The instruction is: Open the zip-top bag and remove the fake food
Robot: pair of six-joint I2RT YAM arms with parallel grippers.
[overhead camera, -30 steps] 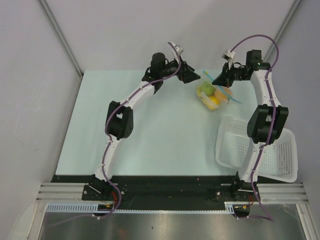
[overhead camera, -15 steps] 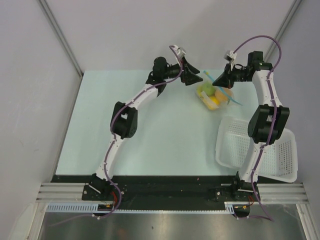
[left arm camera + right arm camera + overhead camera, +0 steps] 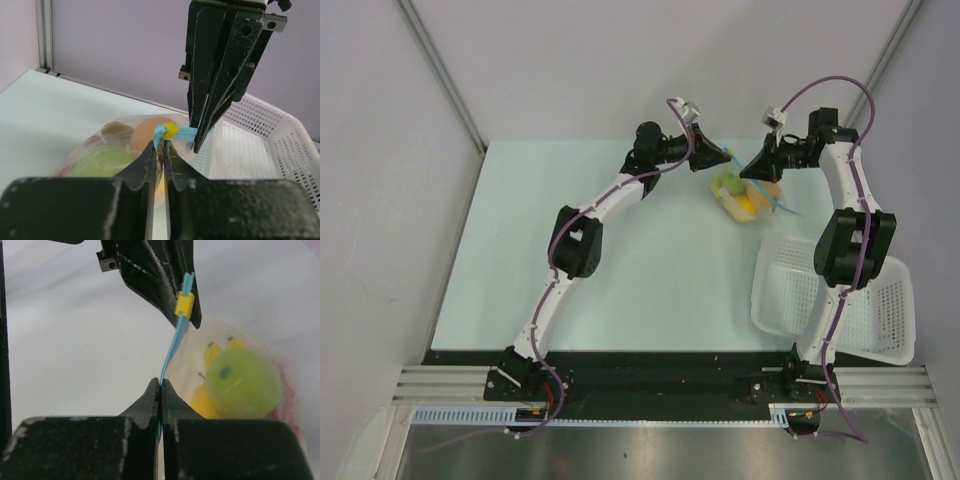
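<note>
At the table's [image 3: 620, 260] near edge, around 4 o'clock, the white basket [image 3: 782, 292] waits with nothing visibly in it. Farther out, near 1 o'clock, the zip-top bag [image 3: 743, 197] lies just short of the two grippers, the fake food [image 3: 242, 382] sealed inside: a green apple and yellow pieces press against the clear film.

Beyond it, at the bag's 12 o'clock mouth, comes the change. The left gripper [image 3: 160, 145], wide open and standing off at the bag's 10 o'clock a second ago, has swung in, and its fingers have drawn together on the blue zip strip [image 3: 172, 347] right by the yellow slider [image 3: 171, 130]. The right gripper [image 3: 160, 386] stays clenched on the same strip a little farther along, as it was. The strip runs straight between the two pinches.

With both arms now holding the mouth, the approach appears finished, and the opening itself, whether by working the slider or parting the strip, looks ready to begin. No fruit is out yet.
</note>
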